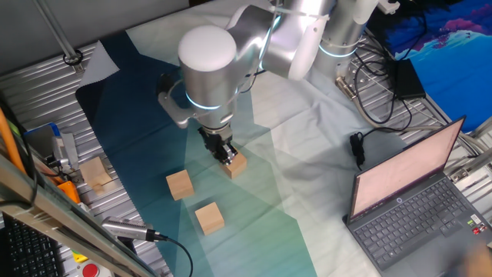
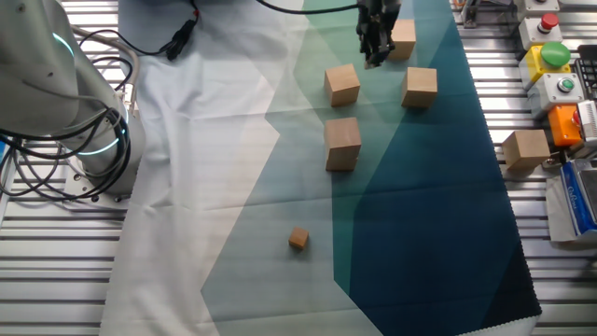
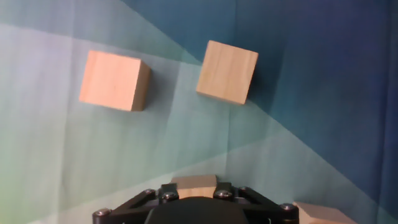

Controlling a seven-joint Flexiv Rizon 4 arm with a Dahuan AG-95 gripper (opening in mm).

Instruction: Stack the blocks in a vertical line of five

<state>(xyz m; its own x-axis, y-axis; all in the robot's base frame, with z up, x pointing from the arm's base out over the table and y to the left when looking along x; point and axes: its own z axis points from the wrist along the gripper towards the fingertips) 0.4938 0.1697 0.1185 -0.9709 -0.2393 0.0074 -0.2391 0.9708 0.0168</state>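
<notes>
My gripper hangs just above one wooden block that rests on the cloth. In the hand view that block shows in the gap between my finger bases, which stand apart. Its top and sides look unclamped in both fixed views. Two more single blocks lie beyond it: one on light teal, one at the dark blue edge. A taller pile, apparently two blocks high, stands beside the gripper; my arm hides it in one fixed view.
A much smaller cube lies on the cloth nearer the arm's base. A paler block sits off the cloth on the slatted table. Button boxes, an open laptop and cables line the edges.
</notes>
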